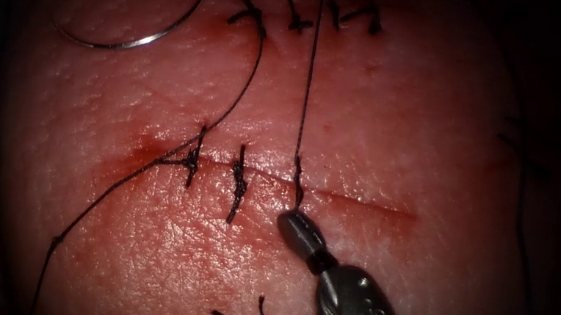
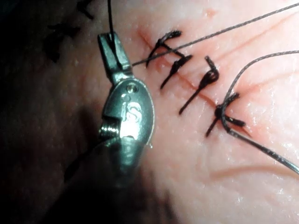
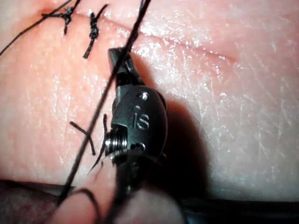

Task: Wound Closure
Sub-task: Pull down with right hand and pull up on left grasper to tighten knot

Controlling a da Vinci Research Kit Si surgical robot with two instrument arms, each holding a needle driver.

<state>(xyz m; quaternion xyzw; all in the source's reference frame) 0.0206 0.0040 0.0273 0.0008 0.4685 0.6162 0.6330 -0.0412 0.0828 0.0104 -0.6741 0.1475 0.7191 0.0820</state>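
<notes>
Pork-belly tissue (image 1: 390,122) is filling the background, its cut (image 1: 355,202) carrying 3 stitches (image 1: 238,182). One gripper (image 1: 295,215), entering from the right, is clenching the thread (image 1: 309,73) at the third stitch. Curved needle (image 1: 127,38) is lying free, upper left, outside tissue. Knot-tying seems in hand, judging by the taut thread.

My right tool (image 1: 288,219) is grey metal, dull and matt at the jaws, brighter and polished on the rounded wrist housing behind them; my left tool (image 2: 109,41) has the same smooth steel with a soft sheen. The needle (image 1: 134,41) is thin, bright polished wire. The thread (image 1: 309,73) is dark, matt and finely braided. The tissue (image 1: 411,125) is moist and glossy, finely creased, with wet red fluid (image 1: 147,152) along the cut
</notes>
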